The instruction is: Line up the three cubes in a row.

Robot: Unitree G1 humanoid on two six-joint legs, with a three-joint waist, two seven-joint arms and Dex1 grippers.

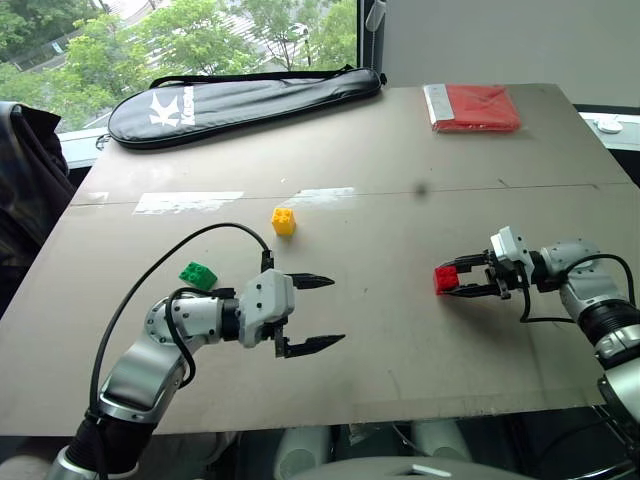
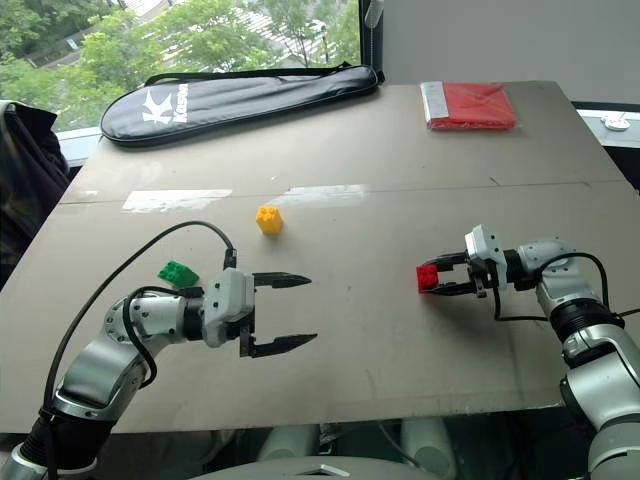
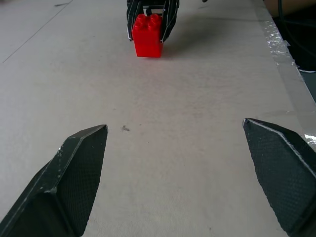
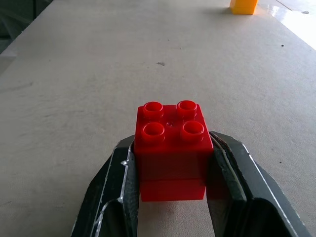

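From the head camera, the table (image 1: 400, 330) carries three studded toy bricks. The yellow brick (image 1: 284, 221) sits just left of the frame's centre, the green brick (image 1: 198, 274) lies tilted at middle left, just beside the left arm, and the red brick (image 1: 447, 279) is at middle right. The right gripper (image 1: 462, 279) is clamped on the red brick, one finger on each flat side. The left gripper (image 1: 312, 314) hovers at lower centre with its fingers spread wide and nothing between them. At the upper left lies a long black racket bag (image 1: 240, 100) printed with a white "K" logo and some smaller letters too small to read. A flat red packet (image 1: 472, 107) sits at the upper right; no writing on it can be made out.

In the left wrist view, the two black fingertips (image 3: 74, 177) stand far apart over bare table, and the red brick shows at top centre, pinched between the other gripper's fingers.

In the right wrist view, the red brick fills the lower centre, studs up, squeezed on both sides by the black pads (image 4: 116, 192). The yellow brick is at the top right edge.

These bricks look like light, hollow, hard plastic: stiff, not fragile, but smooth enough to slip or twist. The flat opposite side walls, below the studs, are probably the best place to take hold.
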